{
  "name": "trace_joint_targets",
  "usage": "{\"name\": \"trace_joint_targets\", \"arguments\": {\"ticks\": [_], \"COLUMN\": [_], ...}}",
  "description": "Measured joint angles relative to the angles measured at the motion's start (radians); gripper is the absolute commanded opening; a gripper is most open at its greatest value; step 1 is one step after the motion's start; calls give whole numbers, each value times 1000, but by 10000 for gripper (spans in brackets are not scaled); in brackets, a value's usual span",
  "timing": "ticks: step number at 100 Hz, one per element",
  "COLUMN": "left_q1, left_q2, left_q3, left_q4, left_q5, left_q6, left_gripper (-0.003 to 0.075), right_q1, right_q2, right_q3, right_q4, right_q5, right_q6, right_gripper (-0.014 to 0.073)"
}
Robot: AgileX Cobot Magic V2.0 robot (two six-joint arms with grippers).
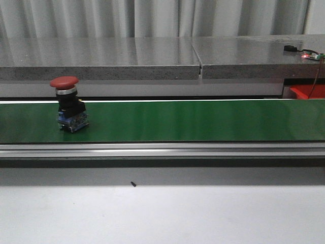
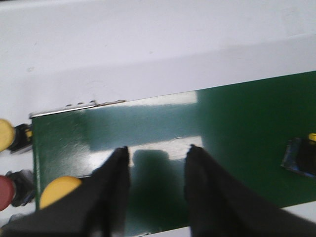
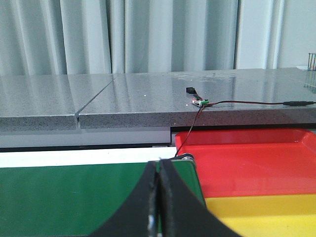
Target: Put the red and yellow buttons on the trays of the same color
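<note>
Front view: red mushroom-head push button (image 1: 70, 104) with a black and blue switch body stands upright on the green conveyor belt (image 1: 193, 121), at about 9 o'clock in the frame. Neither arm shows here. A corner of the red plastic tray (image 1: 307, 92) peeks in at 3 o'clock, well apart from the button; judged, the belt is there to carry the button toward the trays.

Left wrist view: left gripper (image 2: 157, 165) hangs over the belt's end with its black fingers (image 2: 114, 183) spread and nothing between them. Wrist is pitched steeply down at the belt. One yellow-capped button (image 2: 58, 189) and one more red-capped button (image 2: 6, 191) sit off the belt edge near 8 o'clock, with another yellow-capped one on the belt just inside it, likely a supply waiting to be fed. A blue-bodied part (image 2: 301, 158) lies on the belt at 3 o'clock, cropped; probably the button.

Right wrist view: right gripper (image 3: 159, 197) has its fingers pressed together, empty. Wrist is held about level, looking across the belt's far end, the red tray and the yellow plastic tray (image 3: 261, 215) just beside it, at 4 o'clock. Judged: parked near the drop zone.
</note>
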Motion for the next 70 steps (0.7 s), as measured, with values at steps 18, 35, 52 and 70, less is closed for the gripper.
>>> {"name": "trace_joint_targets", "arguments": {"ticks": [18,35,52,70], "left_q1": [-90,-125,-126,-126], "left_q2": [-77,-177,-306,-489], "left_q3": [2,61,180,329], "left_q4": [-9,-18,-20,-20], "left_q5": [10,8,-3,-50], "left_q6": [-27,-46,-58,-62], "left_gripper": [-19,-19,-19,-19], "right_q1": [0,0,0,0], "right_q2": [0,0,0,0], "right_q3": [0,0,0,0], "right_q4": [0,0,0,0], "right_q5": [0,0,0,0], "right_q6": [0,0,0,0], "right_gripper": [-62,-62,-62,-62]}}
